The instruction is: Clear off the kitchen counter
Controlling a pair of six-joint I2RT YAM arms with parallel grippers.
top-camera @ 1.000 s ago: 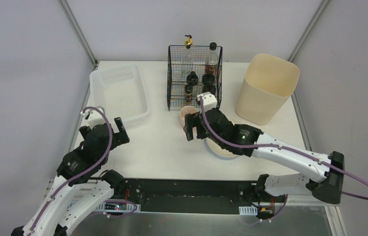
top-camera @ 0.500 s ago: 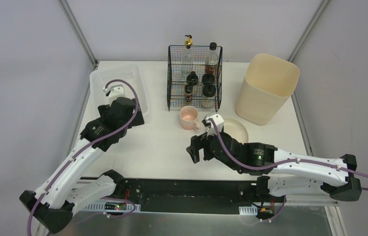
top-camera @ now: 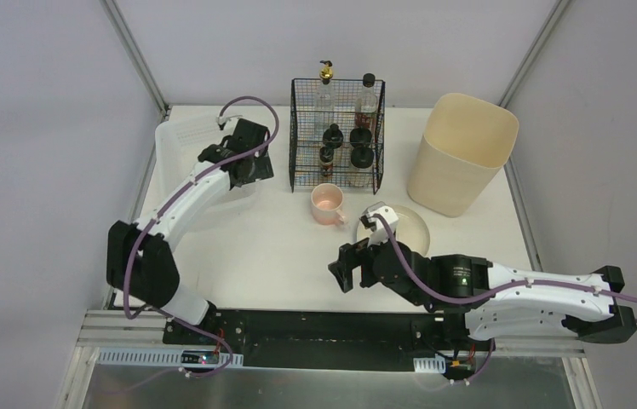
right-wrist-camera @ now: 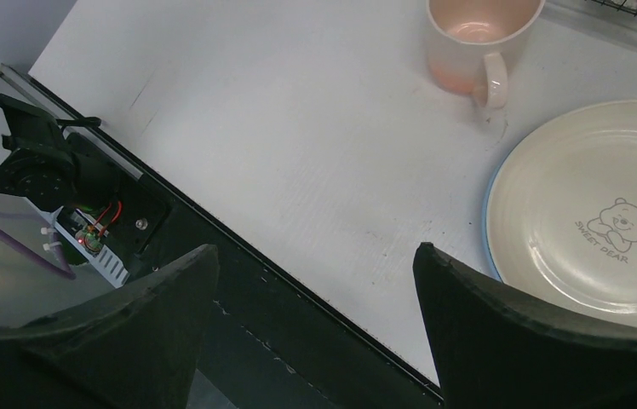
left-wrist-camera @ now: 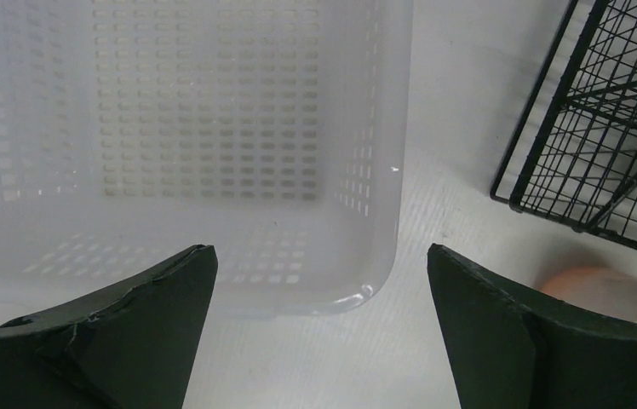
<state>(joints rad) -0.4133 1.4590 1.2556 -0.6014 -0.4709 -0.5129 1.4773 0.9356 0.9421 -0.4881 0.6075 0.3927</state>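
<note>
Left gripper (left-wrist-camera: 319,251): jaws spread wide, nothing held; hung over the right part of the tray (top-camera: 166,141), just left of the rack (top-camera: 336,128)
Right gripper (right-wrist-camera: 315,251): jaws spread wide, nothing held; hung over the near middle of the counter (top-camera: 255,247), just left of and nearer than the plate (top-camera: 409,226)
Left arm: stretched far and slightly right from its base at the near left
Right arm: laid along the near edge, elbow at the right, wrist turned left
Counter, place: the whole white top under the arms, from the near rail to the far wall
Counter, pose: flat, face up; long axis judged to run left to right, short axis near to far
Tray: at the far left, seen empty through the left wrist view
Rack: at the far middle, bottles (top-camera: 366,102) stood upright inside
Mug (top-camera: 327,203): upright on the counter, just near of the rack, handle turned toward the plate
Plate: flat on the counter, right of the mug, close to it but apart
Bin (top-camera: 460,153): at the far right, upright; its floor cannot be seen
Done, as judged: the bottles are racked
Left, as judged: mug and plate are yet to be cleared; neither is gripped or touched
Progress, as judged: past the middle, two items to go
</note>
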